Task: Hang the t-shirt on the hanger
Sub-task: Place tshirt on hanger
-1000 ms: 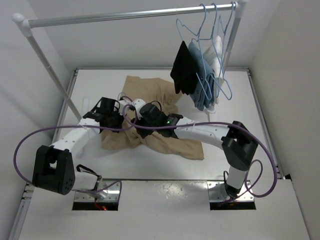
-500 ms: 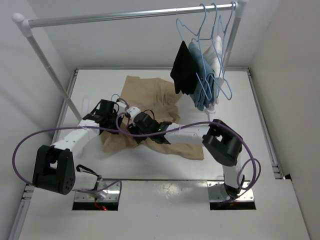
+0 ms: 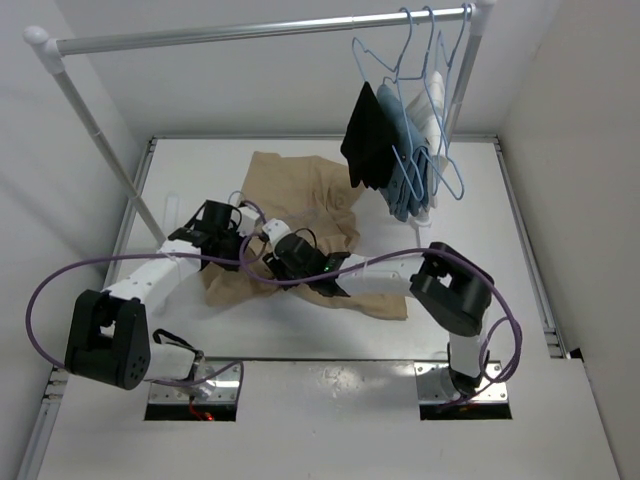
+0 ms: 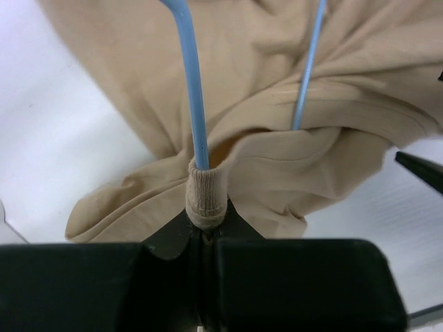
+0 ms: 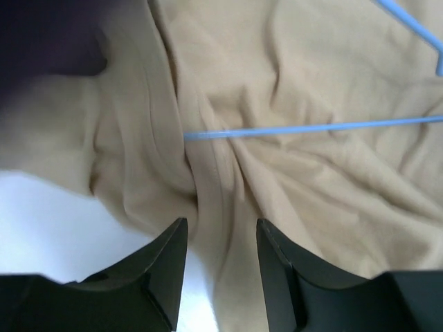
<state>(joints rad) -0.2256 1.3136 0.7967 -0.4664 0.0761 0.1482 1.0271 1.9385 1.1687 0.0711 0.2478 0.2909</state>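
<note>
While the left gripper (image 4: 205, 225) pinches shut on t-shirt (image 3: 300, 185) cloth wrapped round the hanger (image 4: 199, 104) wire, the right gripper (image 5: 220, 266) hangs open and empty above the t-shirt's rumpled edge; white table (image 3: 470, 200) spreads to the t-shirt's right.

So the table (image 3: 200, 170) is plain white, and the tan t-shirt (image 3: 300, 185) is lying on it all crumpled up, more or less in the middle. Going by the left gripper (image 4: 205, 225), the cloth bunches up right at the jaws and fans out ahead of them, with bare white tabletop off to the left of the jaws and a smaller patch to their right. At the right gripper (image 5: 221, 225), shirt fills nearly everything ahead of the jaws, with a bit of bare table beside the finger on the left of that view.
</note>
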